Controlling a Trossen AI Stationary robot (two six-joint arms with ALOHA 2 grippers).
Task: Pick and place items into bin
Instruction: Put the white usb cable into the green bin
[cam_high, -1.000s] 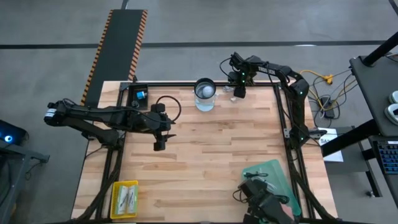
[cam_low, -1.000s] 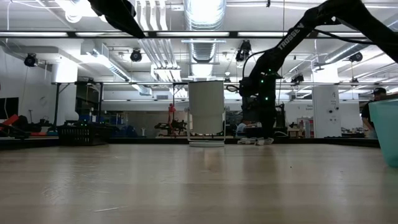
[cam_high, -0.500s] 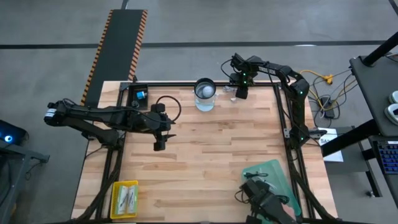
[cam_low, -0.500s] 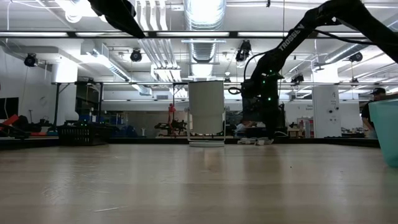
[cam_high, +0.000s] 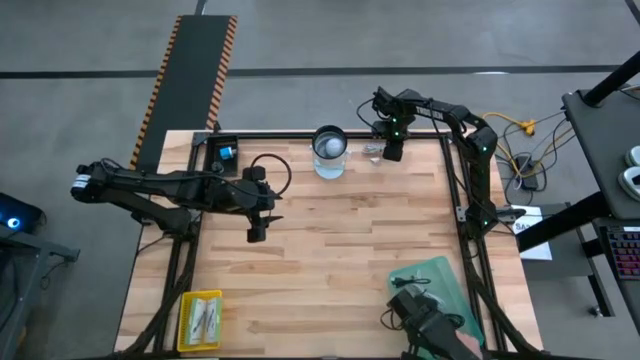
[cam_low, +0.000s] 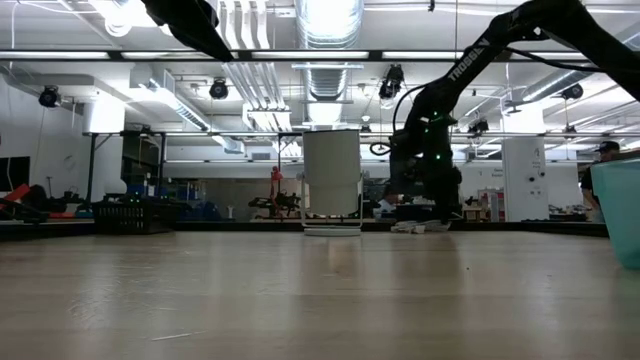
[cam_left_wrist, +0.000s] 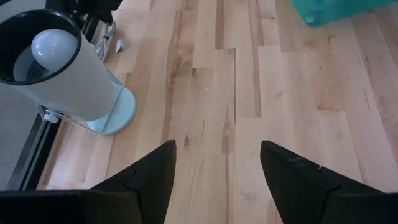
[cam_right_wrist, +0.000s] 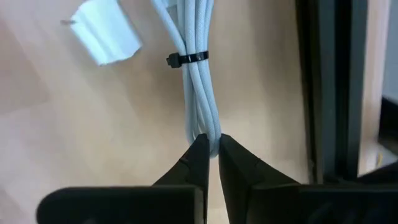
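A short white cable (cam_right_wrist: 196, 74), bundled with a black tie, lies on the table by its far edge, right of the clear jar (cam_high: 329, 150). A white plug piece (cam_right_wrist: 106, 31) lies beside it. My right gripper (cam_high: 393, 152) points down over the cable and is shut on it. My left gripper (cam_high: 256, 232) hangs open above bare wood at the table's middle left, holding nothing. The teal bin (cam_high: 440, 290) stands at the near right. My right gripper pinches the looped end (cam_right_wrist: 204, 132) of the white cable bundle between its two fingertips. The fingers come from above, pointing down, in line with the bundle's length. The rest of the bundle lies flat on the table.
The table's black frame rail (cam_right_wrist: 329, 87) runs close beside the cable. A yellow tray (cam_high: 200, 318) with white packets stands at the near left corner, and a black tray (cam_high: 222, 152) at the far left corner. A dark shape (cam_high: 430, 325) sits by the bin's near side.
My right gripper has shut its fingers on the white cable at the far edge and has tipped slightly as it did so. The cable has stayed on the table.
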